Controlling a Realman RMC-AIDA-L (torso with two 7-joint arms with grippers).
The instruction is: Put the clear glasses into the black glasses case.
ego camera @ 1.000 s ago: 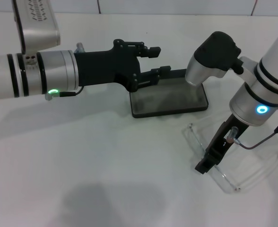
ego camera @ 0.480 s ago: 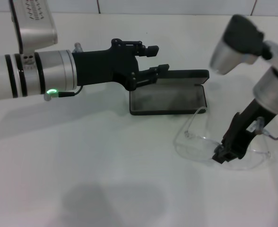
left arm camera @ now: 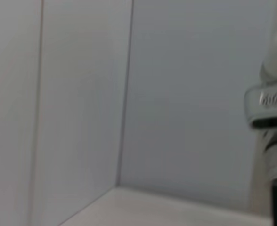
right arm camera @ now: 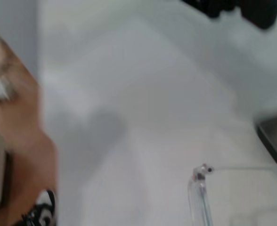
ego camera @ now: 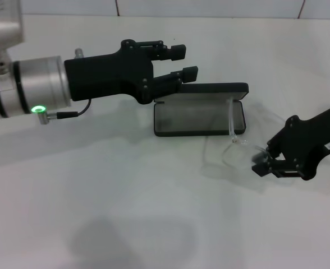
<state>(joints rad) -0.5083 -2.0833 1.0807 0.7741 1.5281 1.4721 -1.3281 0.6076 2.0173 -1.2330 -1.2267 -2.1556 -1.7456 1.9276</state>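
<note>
The black glasses case [ego camera: 199, 119] lies open on the white table, its grey lining up and its lid [ego camera: 212, 89] tipped back. The clear glasses [ego camera: 236, 150] hang just off the case's right end, and one thin arm [ego camera: 232, 120] reaches over that end. My right gripper [ego camera: 262, 164] comes in low from the right and is shut on the glasses' lens. The right wrist view shows a glasses hinge [right arm camera: 202, 171] and a corner of the case [right arm camera: 275, 137]. My left gripper [ego camera: 183, 61] hovers open above the case's back left corner, holding nothing.
Pale wall panels rise behind the white table [ego camera: 125, 196]. The left wrist view shows only wall, a strip of white table and part of a silver arm [left arm camera: 272, 103]. A blurred orange-brown shape [right arm camera: 16, 141] fills one side of the right wrist view.
My right arm has swung down and out to the right, carrying the glasses up off the table toward the case's right end. The left gripper has risen slightly.
</note>
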